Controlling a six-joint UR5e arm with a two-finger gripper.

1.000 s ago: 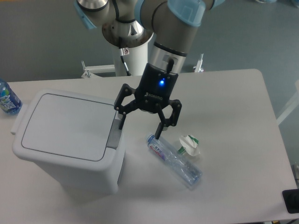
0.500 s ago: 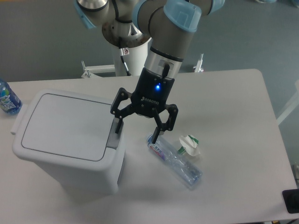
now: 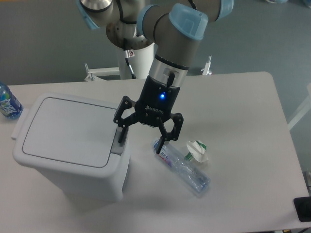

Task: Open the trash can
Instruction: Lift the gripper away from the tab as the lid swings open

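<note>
So the trash can sits at the left of the table, lid down, its grey button on the rim facing 3 o'clock. The gripper hangs spread wide, holding nothing, 1 fingertip right over that button. Looks like a straight push down.

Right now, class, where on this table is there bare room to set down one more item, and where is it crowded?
Free: the table right of the crumpled wrapper out to the far right edge, and the front strip below the clear plastic bottle. Crowded: the middle, where the open gripper hangs between the trash can and that bottle. A blue bottle stands at the left edge.
</note>
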